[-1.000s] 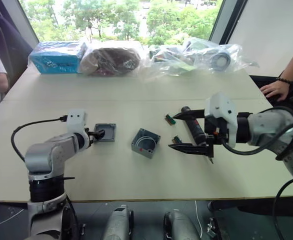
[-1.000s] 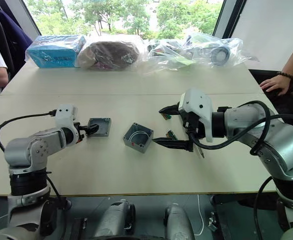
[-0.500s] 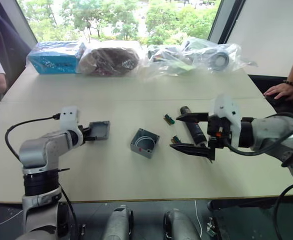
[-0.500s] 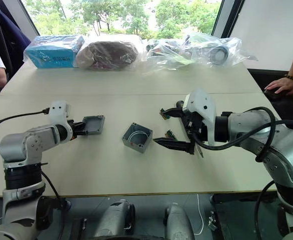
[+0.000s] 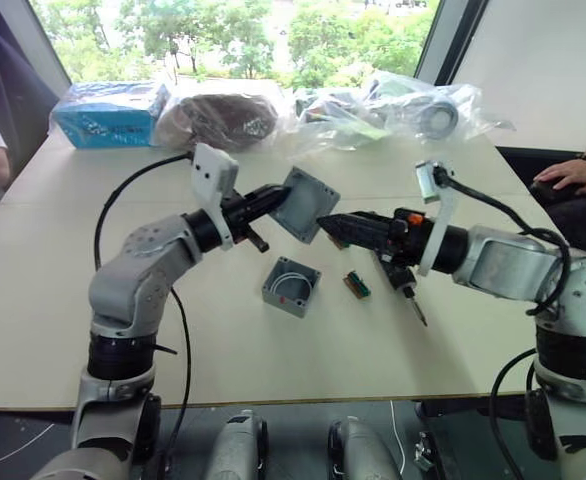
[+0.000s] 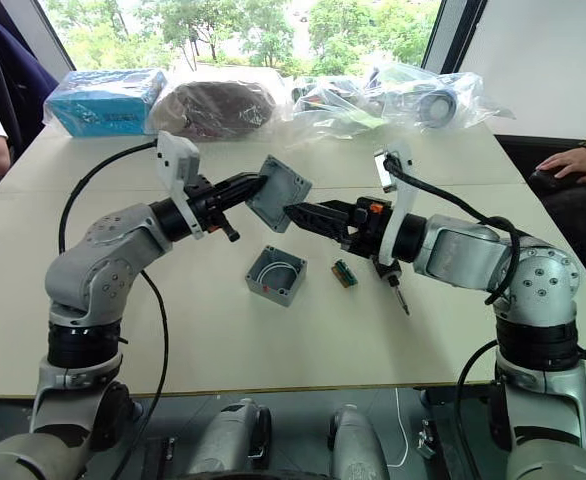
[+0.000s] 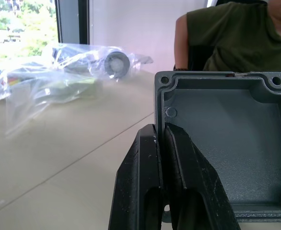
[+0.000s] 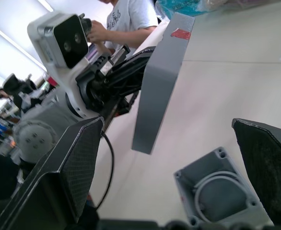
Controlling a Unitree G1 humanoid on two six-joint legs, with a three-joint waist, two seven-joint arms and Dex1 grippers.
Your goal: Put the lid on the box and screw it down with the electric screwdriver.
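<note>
The lid-fitting step is in hand: the left gripper (image 5: 270, 199) holds the lid (image 5: 304, 204) in the air above the surface (image 5: 223, 350), jaws clamped on its rim, tilted on edge. The right gripper (image 6: 308, 214) reaches toward it, jaws spread wide, holding nothing. Next, I judge, the lid must pass to the right gripper; the box (image 5: 291, 286) is below it. The electric screwdriver (image 5: 405, 287) lies under the right arm.

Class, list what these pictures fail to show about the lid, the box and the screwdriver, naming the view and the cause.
- Lid: in the left wrist view, its far side is cut off by the picture's edge, and the left gripper's fingers cover one rim.
- Box: its contents are too small to identify in the eye views.
- Electric screwdriver: the right gripper and arm hide most of its body.
</note>
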